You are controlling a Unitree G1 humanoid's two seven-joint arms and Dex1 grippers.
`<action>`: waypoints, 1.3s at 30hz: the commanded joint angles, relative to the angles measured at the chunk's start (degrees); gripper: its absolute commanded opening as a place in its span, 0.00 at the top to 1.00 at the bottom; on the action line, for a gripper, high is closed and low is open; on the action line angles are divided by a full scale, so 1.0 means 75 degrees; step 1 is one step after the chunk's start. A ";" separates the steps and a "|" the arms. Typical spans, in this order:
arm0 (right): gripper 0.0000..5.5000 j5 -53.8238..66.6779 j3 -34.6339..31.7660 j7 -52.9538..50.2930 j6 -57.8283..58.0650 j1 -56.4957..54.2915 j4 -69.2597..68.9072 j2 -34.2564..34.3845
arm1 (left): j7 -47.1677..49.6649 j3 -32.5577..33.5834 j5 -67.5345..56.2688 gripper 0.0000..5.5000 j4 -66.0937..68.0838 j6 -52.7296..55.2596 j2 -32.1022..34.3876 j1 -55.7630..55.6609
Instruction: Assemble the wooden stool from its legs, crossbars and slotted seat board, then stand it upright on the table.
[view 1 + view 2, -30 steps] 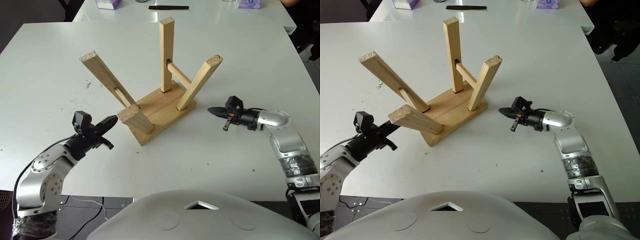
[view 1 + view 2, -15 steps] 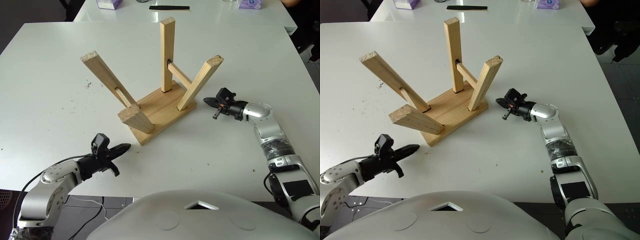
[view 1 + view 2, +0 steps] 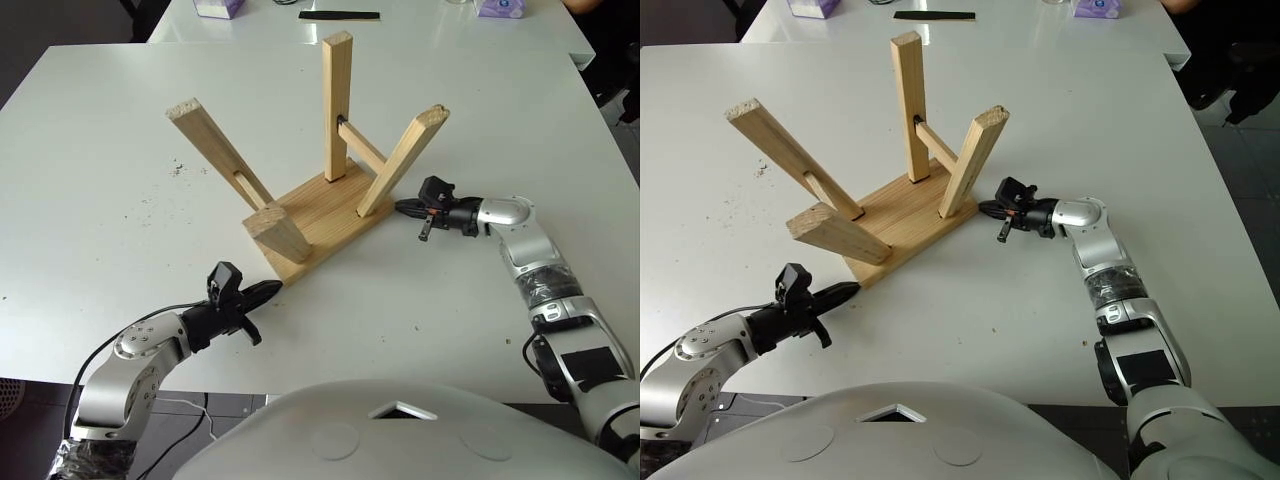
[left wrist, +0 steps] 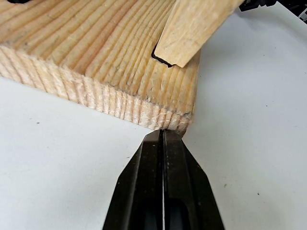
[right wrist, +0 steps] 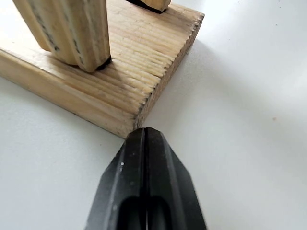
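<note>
At seat board (image 3: 315, 225) corners rest left claw (image 3: 271, 289) and right claw (image 3: 403, 208) (both closed, empty).

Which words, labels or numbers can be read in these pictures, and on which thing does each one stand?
None can be read.
The stool and table bear no print.
The boxes at the table's far edge may carry print, but it is too small to read.

silver arms (image 3: 128, 362); black left end effector (image 3: 276, 287) and right end effector (image 3: 401, 207)
</note>
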 commanded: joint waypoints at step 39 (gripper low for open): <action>1.00 0.1247 -0.1092 0.0874 0.1680 0.4118 -0.5061 -0.2168 | 0.0217 0.0487 0.0259 1.00 0.0394 -0.0566 0.0102 0.0312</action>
